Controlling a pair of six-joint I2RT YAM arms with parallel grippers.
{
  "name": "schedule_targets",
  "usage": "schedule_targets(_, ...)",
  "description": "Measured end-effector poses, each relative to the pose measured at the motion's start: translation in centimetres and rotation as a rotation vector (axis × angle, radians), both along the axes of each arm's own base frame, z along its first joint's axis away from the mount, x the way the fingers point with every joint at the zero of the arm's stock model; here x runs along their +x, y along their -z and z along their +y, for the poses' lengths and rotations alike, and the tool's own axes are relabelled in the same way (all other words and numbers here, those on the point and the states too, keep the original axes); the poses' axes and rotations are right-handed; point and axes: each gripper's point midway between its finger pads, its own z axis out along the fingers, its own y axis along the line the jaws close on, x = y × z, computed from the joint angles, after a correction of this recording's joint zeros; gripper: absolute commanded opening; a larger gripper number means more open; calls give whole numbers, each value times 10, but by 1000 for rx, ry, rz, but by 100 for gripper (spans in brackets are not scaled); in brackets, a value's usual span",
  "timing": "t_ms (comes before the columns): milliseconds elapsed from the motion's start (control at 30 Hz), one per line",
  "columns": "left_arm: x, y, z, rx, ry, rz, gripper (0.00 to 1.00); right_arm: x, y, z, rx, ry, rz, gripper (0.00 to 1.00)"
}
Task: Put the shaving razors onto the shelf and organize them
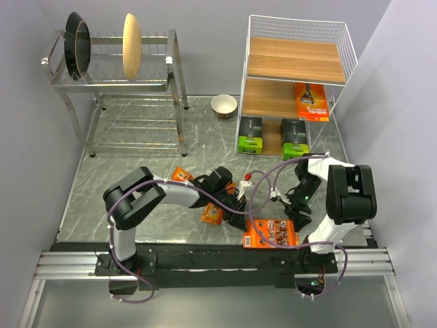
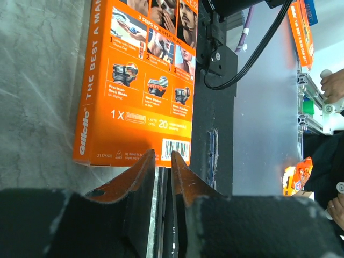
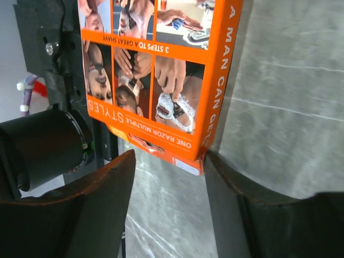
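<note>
Top view: flat orange card (image 1: 270,232) lay at the near edge of the table (image 1: 136,171), between left gripper (image 1: 237,214) and right gripper (image 1: 295,215). The shelf (image 1: 254,82) stood well apart at the back.

Left wrist view: jaws were nearly pressed together and empty, with their tips at the card's short edge.

Right wrist view: jaws were spread, straddling the card's end.

Handling, judged: light, thin, fairly stiff and glossy, so likely slippery. Lying flat, it was best pinched across its long edges.
</note>
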Motion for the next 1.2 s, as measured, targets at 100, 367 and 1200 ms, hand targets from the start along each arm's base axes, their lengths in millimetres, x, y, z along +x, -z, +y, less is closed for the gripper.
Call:
schedule_targets(100, 0, 0, 0, 0, 0, -1, 26, -3, 2, -2, -11, -5, 14, 46)
schedule_targets(367, 3, 2, -1, 5, -11, -14, 28, 1, 10, -7, -52, 12, 31, 8)
schedule_targets(1200, 107, -62, 31, 58, -308, -69, 63, 127, -125, 33, 109, 349, -549, 2)
